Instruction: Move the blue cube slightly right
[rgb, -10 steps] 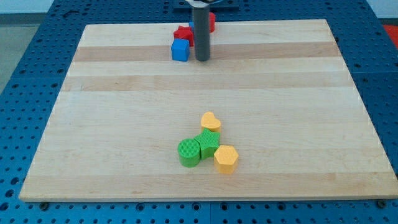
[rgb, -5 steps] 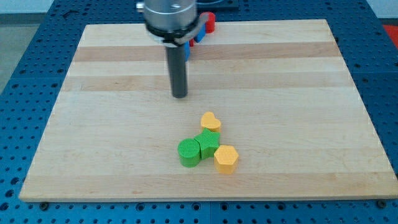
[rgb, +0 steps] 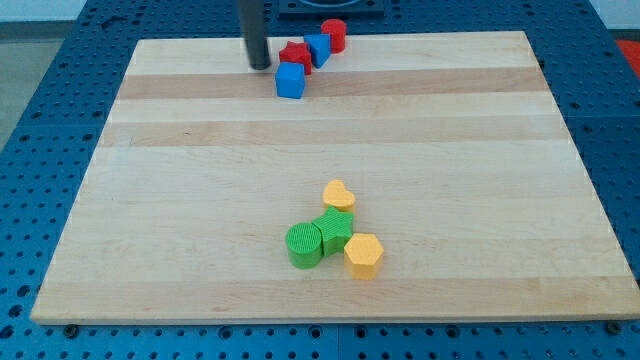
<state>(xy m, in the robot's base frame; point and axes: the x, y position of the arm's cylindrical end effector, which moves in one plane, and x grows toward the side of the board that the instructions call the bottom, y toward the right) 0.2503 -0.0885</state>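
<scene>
The blue cube (rgb: 290, 80) sits near the board's top edge, a little left of centre. My tip (rgb: 260, 66) is just to its upper left, a small gap away, not touching it. A red block (rgb: 295, 55) lies right behind the cube. A second blue block (rgb: 318, 48) and a red cylinder (rgb: 334, 35) continue the row toward the upper right.
Low in the middle of the wooden board (rgb: 450, 150) is a cluster: a yellow heart (rgb: 339, 195), a green cylinder (rgb: 304, 245), a green block (rgb: 335, 231) and a yellow hexagonal block (rgb: 364, 256). Blue pegboard surrounds the board.
My tip went from the cube's right side down toward mid-board, then back up to the cube's upper left. The blocks have not moved.
</scene>
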